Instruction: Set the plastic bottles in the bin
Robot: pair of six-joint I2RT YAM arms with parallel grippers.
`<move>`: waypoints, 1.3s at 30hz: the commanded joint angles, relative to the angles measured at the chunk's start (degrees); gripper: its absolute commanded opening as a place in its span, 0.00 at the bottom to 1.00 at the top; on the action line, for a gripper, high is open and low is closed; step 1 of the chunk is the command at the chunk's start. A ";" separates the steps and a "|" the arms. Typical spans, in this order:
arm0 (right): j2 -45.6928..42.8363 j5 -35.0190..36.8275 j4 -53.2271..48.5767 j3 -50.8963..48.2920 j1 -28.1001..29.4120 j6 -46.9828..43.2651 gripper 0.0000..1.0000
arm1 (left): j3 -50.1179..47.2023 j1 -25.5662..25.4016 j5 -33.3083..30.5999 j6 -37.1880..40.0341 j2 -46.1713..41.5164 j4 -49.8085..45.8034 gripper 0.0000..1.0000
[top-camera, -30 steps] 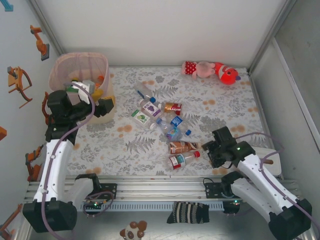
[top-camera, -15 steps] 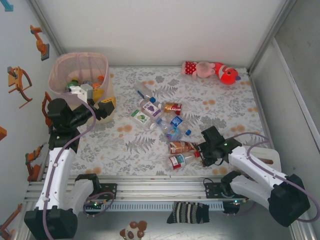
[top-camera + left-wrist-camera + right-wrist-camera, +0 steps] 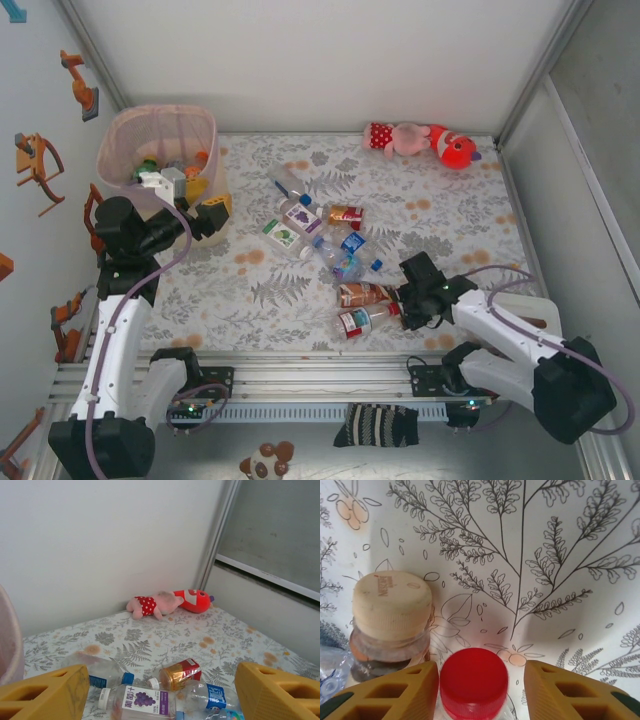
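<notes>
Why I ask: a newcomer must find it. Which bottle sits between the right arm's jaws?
Start at the floral mat, near edge, in front of the right gripper. Two bottles lie there side by side; it is the nearer, clear bottle with the red label. Its red cap sets it apart from the brown bottle, capped in cream.

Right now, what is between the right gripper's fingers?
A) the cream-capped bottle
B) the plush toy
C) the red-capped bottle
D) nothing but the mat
C: in the right wrist view the red-capped bottle sits cap-first between the yellow fingers of the right gripper, while the cream-capped bottle lies outside them, to the left in that view.
</notes>
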 commanded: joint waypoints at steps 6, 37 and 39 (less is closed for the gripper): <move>2.76 1.86 4.46 -2.28 0.38 1.37 0.44 | -0.12 -0.41 1.22 -0.21 0.01 1.03 0.76; -8.88 15.58 -11.12 28.21 0.46 -50.27 0.07 | 8.43 -10.69 0.93 -2.75 8.98 -10.20 0.72; -8.53 12.18 -7.75 30.39 0.37 -55.55 0.06 | 8.34 -13.69 0.14 -3.12 9.05 -9.01 0.72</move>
